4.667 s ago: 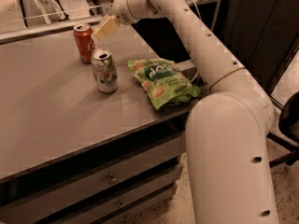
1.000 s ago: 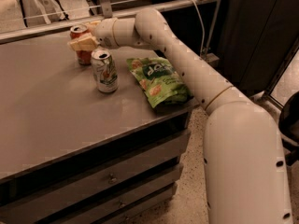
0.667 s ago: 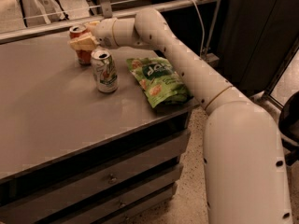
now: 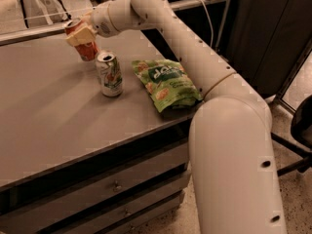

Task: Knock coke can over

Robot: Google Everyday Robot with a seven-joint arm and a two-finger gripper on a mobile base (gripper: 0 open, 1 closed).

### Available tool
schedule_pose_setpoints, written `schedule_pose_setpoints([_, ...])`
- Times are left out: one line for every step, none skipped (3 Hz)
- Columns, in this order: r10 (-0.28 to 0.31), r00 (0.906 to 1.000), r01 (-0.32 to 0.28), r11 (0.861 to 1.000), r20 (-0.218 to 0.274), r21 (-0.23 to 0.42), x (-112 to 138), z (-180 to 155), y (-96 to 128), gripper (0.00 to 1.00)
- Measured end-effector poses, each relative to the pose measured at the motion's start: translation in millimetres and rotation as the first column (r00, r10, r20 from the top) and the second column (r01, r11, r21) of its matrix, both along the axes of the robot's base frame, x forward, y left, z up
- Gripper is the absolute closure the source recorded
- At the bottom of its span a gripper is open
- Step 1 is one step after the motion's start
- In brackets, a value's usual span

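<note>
Risk: coke can (image 4: 88,51) may rock back upright if the push stops short. A wide sweep could also topple the green can (image 4: 109,74) just beside it, or send the coke can rolling off the bench (image 4: 48,126). Position: coke can at far left of bench, tilted, top leaning away from the arm. Gripper (image 4: 80,34) lies against its upper half, covering the label; it is pinching the can. Chip bag (image 4: 165,82) lies well clear.
</note>
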State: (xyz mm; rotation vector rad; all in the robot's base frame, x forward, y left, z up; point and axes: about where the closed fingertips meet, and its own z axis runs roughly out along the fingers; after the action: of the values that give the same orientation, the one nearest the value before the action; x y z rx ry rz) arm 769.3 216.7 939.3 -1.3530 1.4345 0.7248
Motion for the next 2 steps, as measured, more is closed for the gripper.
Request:
schedule_pose_setpoints([-0.027,0.9993,0.030,0.985,0.025,-0.169,0,17,-8,1.00])
schedule_pose_setpoints([-0.060,0.9969,0.072,0.959,0.051,-0.275,2,28,-26,1.00])
